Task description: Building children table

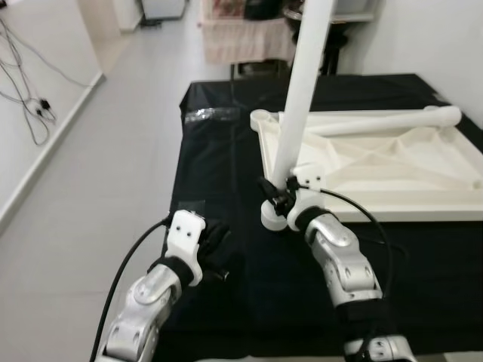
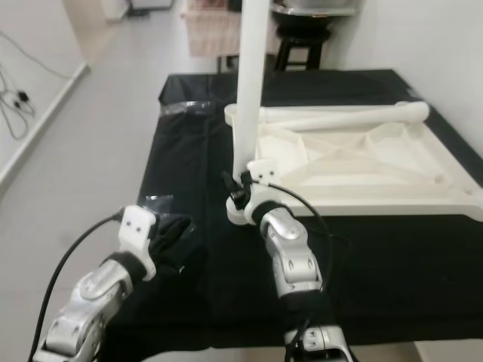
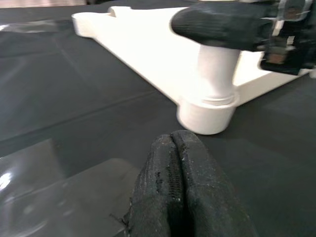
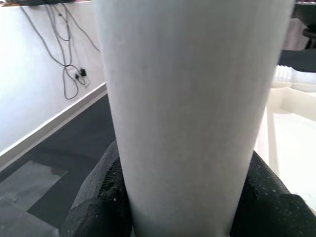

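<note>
Left eye view — we note the right hand [image 1: 281,197] clenched around the upright leg [image 1: 302,98], seated in the tabletop's [image 1: 392,170] near corner socket on the black surface [image 1: 226,151]; left hand [image 3: 180,187] pressed closed, holding nothing.

**Around the work area**

A black cloth [image 1: 226,166] covers the tabletop, with a clear plastic bag [image 1: 201,115] lying near its far left corner. Grey floor [image 1: 98,166] runs along the left, where loose cables [image 1: 26,105] trail beside the white wall [image 1: 30,53]. A black stool [image 2: 290,49] stands beyond the far edge.
</note>
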Tool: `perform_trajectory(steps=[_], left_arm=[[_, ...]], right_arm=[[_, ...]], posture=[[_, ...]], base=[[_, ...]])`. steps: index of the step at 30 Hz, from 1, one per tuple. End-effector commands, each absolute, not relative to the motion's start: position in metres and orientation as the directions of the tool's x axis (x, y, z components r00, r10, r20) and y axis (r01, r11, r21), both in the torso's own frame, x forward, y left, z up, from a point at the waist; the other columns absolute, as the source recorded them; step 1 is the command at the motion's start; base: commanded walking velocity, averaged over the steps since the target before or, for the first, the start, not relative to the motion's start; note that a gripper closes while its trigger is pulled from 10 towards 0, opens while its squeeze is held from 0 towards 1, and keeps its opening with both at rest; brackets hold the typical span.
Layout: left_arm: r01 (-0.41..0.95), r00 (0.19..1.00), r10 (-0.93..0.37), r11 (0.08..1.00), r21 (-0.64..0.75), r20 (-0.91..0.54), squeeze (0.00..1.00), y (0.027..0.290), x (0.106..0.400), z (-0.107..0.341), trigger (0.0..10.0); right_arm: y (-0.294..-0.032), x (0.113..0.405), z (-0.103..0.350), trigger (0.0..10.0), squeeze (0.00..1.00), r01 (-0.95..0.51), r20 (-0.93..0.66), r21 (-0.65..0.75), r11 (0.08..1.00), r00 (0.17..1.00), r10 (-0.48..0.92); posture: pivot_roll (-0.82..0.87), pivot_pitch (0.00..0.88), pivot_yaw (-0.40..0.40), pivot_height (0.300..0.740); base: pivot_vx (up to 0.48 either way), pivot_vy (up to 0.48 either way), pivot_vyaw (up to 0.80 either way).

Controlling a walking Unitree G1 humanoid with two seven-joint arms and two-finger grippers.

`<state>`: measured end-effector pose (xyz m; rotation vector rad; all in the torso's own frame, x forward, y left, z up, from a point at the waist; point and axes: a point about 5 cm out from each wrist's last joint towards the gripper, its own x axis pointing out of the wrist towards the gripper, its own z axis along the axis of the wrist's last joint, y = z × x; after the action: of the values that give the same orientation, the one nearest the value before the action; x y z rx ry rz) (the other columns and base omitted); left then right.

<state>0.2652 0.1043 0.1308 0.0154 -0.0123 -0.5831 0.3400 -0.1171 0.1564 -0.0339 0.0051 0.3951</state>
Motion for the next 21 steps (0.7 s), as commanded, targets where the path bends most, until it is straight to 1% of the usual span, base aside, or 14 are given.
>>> perform_trajectory(steps=[1, 2, 3, 4, 5, 9, 10, 11, 14, 15, 17, 18, 19, 21], left_arm=[[0.543, 0.84, -0.543, 0.839, 0.013, -0.01, 0.0, 0.107, 0.265, 0.127, 10.0], [0.537, 0.844, -0.537, 0.844, 0.015, -0.007, 0.0, 0.107, 0.265, 0.127, 10.0], [0.531, 0.848, -0.531, 0.847, 0.013, -0.005, 0.0, 0.107, 0.265, 0.127, 10.0], [0.531, 0.848, -0.531, 0.847, 0.013, -0.005, 0.0, 0.107, 0.265, 0.127, 10.0], [0.53, 0.848, -0.53, 0.848, 0.012, -0.005, 0.0, 0.107, 0.265, 0.127, 10.0], [0.532, 0.847, -0.532, 0.847, 0.011, -0.006, 0.0, 0.106, 0.265, 0.128, 10.0], [0.535, 0.845, -0.535, 0.845, 0.011, -0.007, 0.0, 0.106, 0.265, 0.127, 10.0], [0.538, 0.843, -0.538, 0.843, 0.01, -0.008, 0.0, 0.105, 0.266, 0.127, 10.0], [0.54, 0.842, -0.54, 0.842, 0.009, -0.008, 0.0, 0.105, 0.266, 0.127, 10.0], [0.541, 0.841, -0.541, 0.841, 0.009, -0.008, 0.0, 0.105, 0.266, 0.127, 10.0], [0.542, 0.841, -0.542, 0.841, 0.009, -0.007, 0.0, 0.105, 0.266, 0.127, 10.0], [0.542, 0.841, -0.542, 0.841, 0.009, -0.007, 0.0, 0.105, 0.266, 0.127, 10.0], [0.541, 0.841, -0.541, 0.841, 0.008, -0.006, 0.0, 0.105, 0.266, 0.127, 10.0], [0.541, 0.841, -0.541, 0.841, 0.008, -0.006, 0.0, 0.104, 0.266, 0.127, 10.0]], right_arm=[[-0.118, 0.336, 0.132, 3.9, 0.0, -0.398, -0.12, -0.043, 0.916, 0.912, 0.391], [-0.116, 0.335, 0.134, 3.9, 0.0, -0.409, -0.117, -0.064, 0.91, 0.909, 0.401], [-0.114, 0.334, 0.134, 10.0, 0.0, -0.43, -0.117, -0.046, 0.902, 0.899, 0.423], [-0.114, 0.334, 0.134, 10.0, 0.0, -0.43, -0.117, -0.046, 0.902, 0.899, 0.423], [-0.113, 0.333, 0.137, 10.0, 1.0, -0.441, -0.106, -0.015, 0.898, 0.893, 0.437], [-0.11, 0.33, 0.143, 10.0, 1.0, -0.465, -0.093, 0.02, 0.885, 0.88, 0.465], [-0.11, 0.335, 0.152, 10.0, 0.76, -0.497, -0.078, 0.002, 0.868, 0.865, 0.496], [-0.11, 0.34, 0.163, 10.0, 0.0, -0.551, -0.064, -0.016, 0.834, 0.833, 0.549], [-0.11, 0.344, 0.17, 10.0, 0.0, -0.587, -0.056, -0.029, 0.809, 0.809, 0.585], [-0.11, 0.346, 0.179, 10.0, 0.0, -0.67, -0.051, -0.07, 0.739, 0.742, 0.668], [-0.115, 0.352, 0.188, 10.0, 0.0, -0.75, -0.081, -0.149, 0.644, 0.658, 0.748], [-0.115, 0.352, 0.188, 10.0, 0.0, -0.75, -0.081, -0.149, 0.644, 0.658, 0.748], [-0.118, 0.355, 0.192, 10.0, 0.0, -0.787, -0.1, -0.166, 0.595, 0.613, 0.783], [-0.121, 0.359, 0.193, 10.0, 0.0, -0.81, -0.111, -0.146, 0.567, 0.583, 0.805]], posture=[[0.0, 0.124, 0.0, 0.74], [0.0, 0.124, 0.0, 0.74], [0.0, 0.122, 0.001, 0.74], [0.0, 0.122, 0.001, 0.74], [0.0, 0.123, 0.001, 0.74], [0.0, 0.123, 0.001, 0.74], [0.0, 0.12, 0.0, 0.74], [0.0, 0.119, 0.0, 0.74], [0.0, 0.119, 0.0, 0.74], [0.0, 0.119, -0.002, 0.74], [0.0, 0.114, -0.007, 0.74], [0.0, 0.114, -0.007, 0.74], [0.0, 0.112, -0.009, 0.74], [0.0, 0.112, -0.009, 0.74]], base=[[0.0, 0.0, 0.0], [0.0, 0.0, 0.0], [0.0, 0.0, 0.0], [0.0, 0.0, 0.0], [0.0, 0.0, 0.0], [0.0, 0.0, 0.0], [0.0, 0.0, 0.0], [0.0, 0.0, 0.0], [0.0, 0.0, 0.0], [0.0, 0.0, 0.0], [0.0, 0.0, 0.0], [0.0, 0.0, 0.0], [0.0, 0.0, 0.0], [0.0, 0.0, 0.0]])
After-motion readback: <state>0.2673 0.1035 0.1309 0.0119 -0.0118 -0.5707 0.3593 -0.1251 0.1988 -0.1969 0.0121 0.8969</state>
